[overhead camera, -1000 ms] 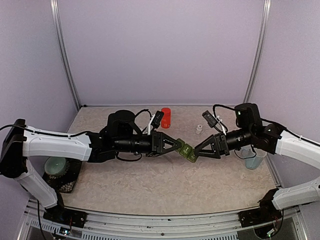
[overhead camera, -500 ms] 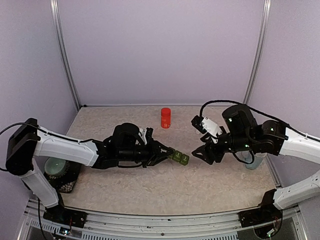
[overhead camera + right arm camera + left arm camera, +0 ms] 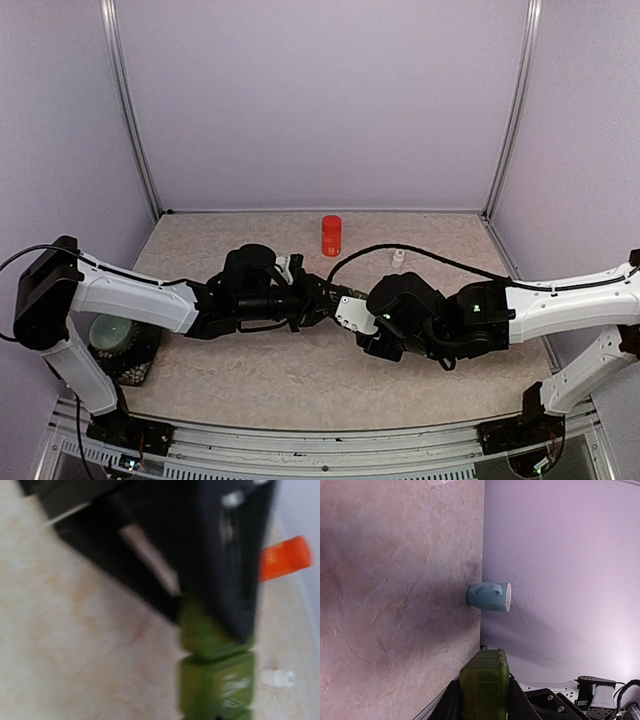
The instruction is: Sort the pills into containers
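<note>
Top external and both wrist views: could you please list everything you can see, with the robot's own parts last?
containers: one strip, dark green, at the table centre, in the left gripper
bottle: one, orange-red, upright at the table's far middle
vial: one, white, right of the bottle
mug: one, pale blue, at the table's edge by the wall
dish: one, pale green, on a dark stand at the near left
table: one, beige marbled
left gripper: one, black, shut on the containers
left arm: one, white and black, reaching to centre
right arm: one, white and black, reaching to centre
</note>
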Controlling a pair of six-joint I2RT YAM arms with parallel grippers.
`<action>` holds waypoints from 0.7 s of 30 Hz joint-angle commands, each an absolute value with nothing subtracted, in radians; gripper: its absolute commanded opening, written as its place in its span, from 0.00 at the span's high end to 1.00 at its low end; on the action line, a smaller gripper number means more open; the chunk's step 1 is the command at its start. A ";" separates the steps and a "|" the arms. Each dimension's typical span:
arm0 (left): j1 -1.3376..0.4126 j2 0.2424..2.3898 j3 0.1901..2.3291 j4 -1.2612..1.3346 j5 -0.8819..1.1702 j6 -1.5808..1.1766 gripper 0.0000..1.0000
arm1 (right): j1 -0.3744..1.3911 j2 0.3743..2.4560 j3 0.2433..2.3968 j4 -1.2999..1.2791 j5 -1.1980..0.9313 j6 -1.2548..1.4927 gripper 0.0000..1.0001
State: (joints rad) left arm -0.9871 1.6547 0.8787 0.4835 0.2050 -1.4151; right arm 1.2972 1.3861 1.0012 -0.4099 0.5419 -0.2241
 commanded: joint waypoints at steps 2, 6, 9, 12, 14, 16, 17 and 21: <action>-0.989 1.659 0.858 0.540 0.207 -1.439 0.85 | 1.306 1.361 0.969 -0.270 0.670 -0.289 0.59; -0.993 1.658 0.856 0.541 0.207 -1.444 0.85 | 1.306 1.316 0.922 -0.200 0.640 -0.352 0.62; -0.994 1.660 0.858 0.548 0.211 -1.451 0.85 | 1.305 1.286 0.872 -0.135 0.587 -0.408 0.63; -0.995 1.661 0.864 0.548 0.218 -1.452 0.85 | 1.305 1.282 0.850 -0.109 0.578 -0.430 0.64; -0.997 1.661 0.866 0.549 0.219 -1.453 0.85 | 1.305 1.292 0.852 -0.106 0.586 -0.437 0.67; -1.000 1.662 0.868 0.550 0.222 -1.454 0.85 | 1.305 1.303 0.860 -0.108 0.592 -0.436 0.68; -1.001 1.664 0.870 0.550 0.223 -1.454 0.85 | 1.305 1.306 0.860 -0.105 0.592 -0.436 0.69; -1.006 1.666 0.874 0.554 0.228 -1.457 0.86 | 1.305 1.322 0.856 -0.087 0.629 -0.448 0.72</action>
